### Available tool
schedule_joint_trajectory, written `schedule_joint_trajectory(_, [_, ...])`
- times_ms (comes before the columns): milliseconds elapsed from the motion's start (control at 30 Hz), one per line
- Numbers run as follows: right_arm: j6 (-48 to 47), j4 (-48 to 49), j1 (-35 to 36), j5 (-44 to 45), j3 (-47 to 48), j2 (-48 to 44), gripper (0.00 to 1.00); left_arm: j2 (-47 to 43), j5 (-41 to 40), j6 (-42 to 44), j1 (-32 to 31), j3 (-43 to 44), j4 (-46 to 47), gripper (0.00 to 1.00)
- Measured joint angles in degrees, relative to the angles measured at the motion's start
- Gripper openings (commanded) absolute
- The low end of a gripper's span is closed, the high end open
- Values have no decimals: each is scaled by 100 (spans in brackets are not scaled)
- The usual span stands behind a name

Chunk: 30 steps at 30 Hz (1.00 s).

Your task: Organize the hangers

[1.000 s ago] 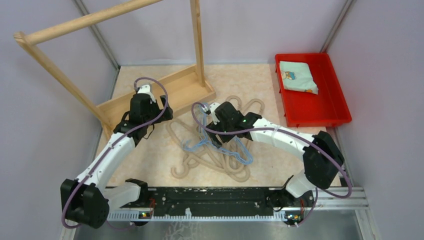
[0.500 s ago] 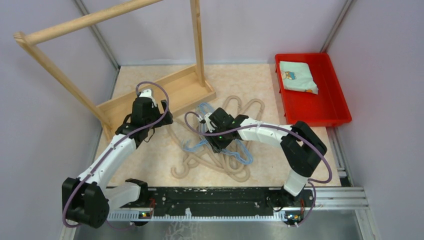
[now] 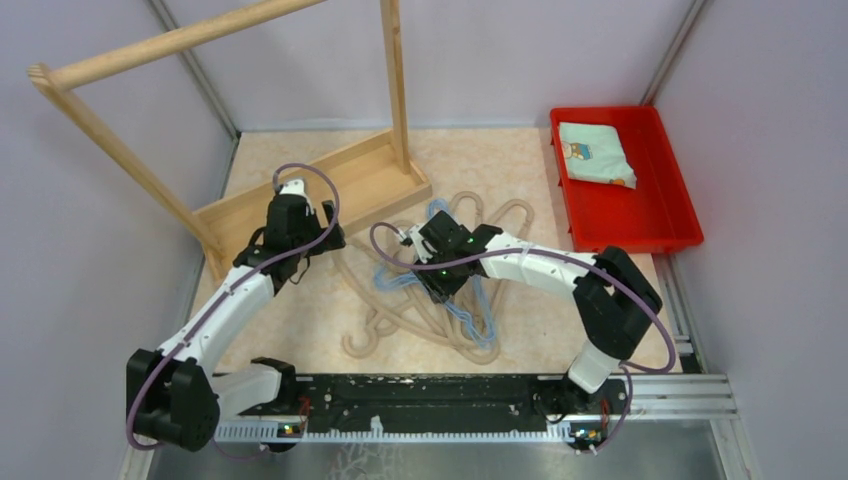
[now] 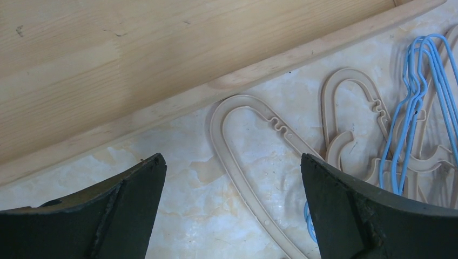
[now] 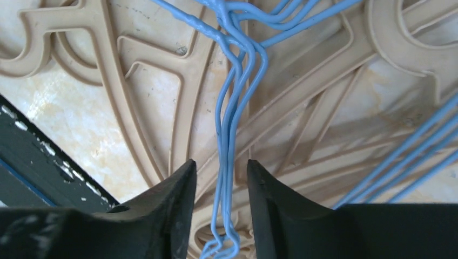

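Several hangers lie in a tangled heap mid-table: thick beige hangers (image 3: 400, 325) with thin light-blue wire hangers (image 3: 470, 312) across them. My right gripper (image 3: 437, 283) is down on the heap. In the right wrist view a bunch of blue wires (image 5: 232, 108) runs between its jaws (image 5: 220, 163), which stand narrow, with a small gap on each side, over beige hangers (image 5: 178, 108). My left gripper (image 3: 308, 252) hovers wide open (image 4: 231, 162) at the heap's left edge, above a beige hanger loop (image 4: 281, 129), holding nothing. More blue wire hangers (image 4: 410, 108) lie to its right.
A tall wooden rack with a rail stands at the back left, its base tray (image 3: 340, 185) just beyond the left gripper and filling the top of the left wrist view (image 4: 108, 70). A red tray (image 3: 620, 245) with a folded cloth (image 3: 595, 152) sits back right.
The right arm reached left and down into the heap and its jaws narrowed around the blue wires. The blue hangers shifted. The left gripper stayed wide open, barely moving.
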Motion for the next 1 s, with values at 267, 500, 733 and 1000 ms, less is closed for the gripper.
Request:
schedule_joint_trajectory(267, [-68, -136, 0, 120, 232, -339, 44, 116, 4, -103, 0, 0, 4, 100])
schedule_joint_trajectory(500, [-66, -105, 0, 114, 223, -293, 44, 142, -13, -129, 0, 0, 4, 100])
schedule_joint_trajectory(733, [-44, 68, 0, -15, 223, 7, 39, 142, -72, -122, 0, 0, 2, 100])
schedule_joint_trajectory(1000, [-46, 98, 0, -87, 223, 280, 7, 142, -138, -107, 0, 0, 0, 100])
